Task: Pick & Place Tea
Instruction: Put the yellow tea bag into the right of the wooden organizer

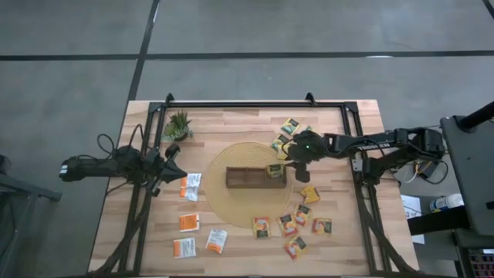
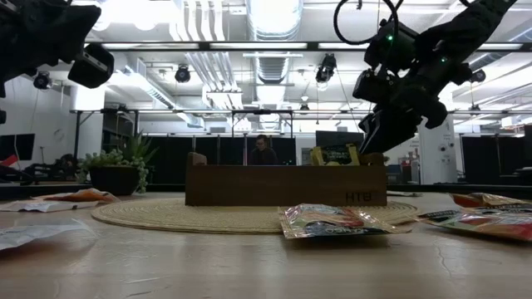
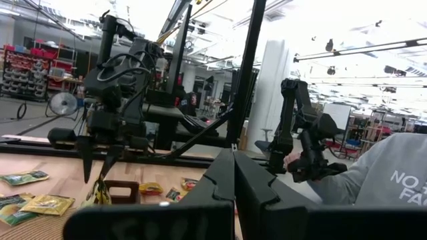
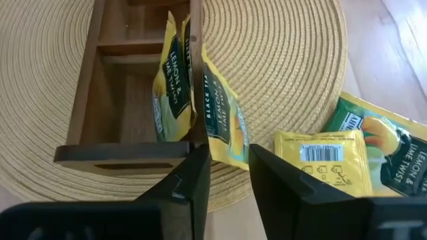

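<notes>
Tea sachet (image 4: 223, 127) under right gripper (image 4: 230, 170) (angled down).

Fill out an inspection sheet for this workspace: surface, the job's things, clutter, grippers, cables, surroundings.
Surface: wooden table with a round woven mat at its centre.
Job's things: wooden tray on the mat; yellow sachets standing in its end compartment, one yellow sachet hanging over the tray's wall; loose sachets scattered around the mat.
Clutter: potted plant at a far corner.
Grippers: right gripper over the tray's end, open; left gripper shut, parked at the table's left side.
Cables: black loops by the left arm.
Surroundings: person seated behind the table.
</notes>
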Action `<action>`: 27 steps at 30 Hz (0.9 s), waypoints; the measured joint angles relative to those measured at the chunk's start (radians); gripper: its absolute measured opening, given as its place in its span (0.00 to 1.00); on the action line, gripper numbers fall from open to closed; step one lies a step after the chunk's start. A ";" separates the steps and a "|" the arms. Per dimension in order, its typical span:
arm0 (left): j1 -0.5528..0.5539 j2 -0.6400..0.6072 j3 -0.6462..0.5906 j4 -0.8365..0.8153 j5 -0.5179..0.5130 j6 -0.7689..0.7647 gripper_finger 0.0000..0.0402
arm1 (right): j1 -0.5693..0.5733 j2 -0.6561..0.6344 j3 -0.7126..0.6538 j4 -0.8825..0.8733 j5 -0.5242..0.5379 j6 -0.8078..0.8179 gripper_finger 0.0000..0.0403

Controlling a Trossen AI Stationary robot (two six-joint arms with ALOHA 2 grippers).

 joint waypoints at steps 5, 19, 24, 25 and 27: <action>0.000 0.000 0.000 0.000 0.000 0.000 0.00 | 0.000 0.043 0.027 -0.007 0.000 -0.034 0.17; 0.000 0.000 0.000 0.000 0.000 0.000 0.00 | -0.003 -0.021 0.057 -0.039 0.012 -0.012 0.02; 0.000 0.000 0.000 0.000 0.000 0.000 0.00 | -0.003 -0.100 0.057 -0.038 0.059 0.056 0.02; 0.000 0.000 0.000 0.000 0.000 0.000 0.00 | -0.003 -0.119 0.057 -0.038 0.059 0.071 0.02; 0.000 0.000 0.000 0.000 0.000 0.000 0.00 | 0.000 -0.155 0.057 -0.037 0.061 0.090 0.02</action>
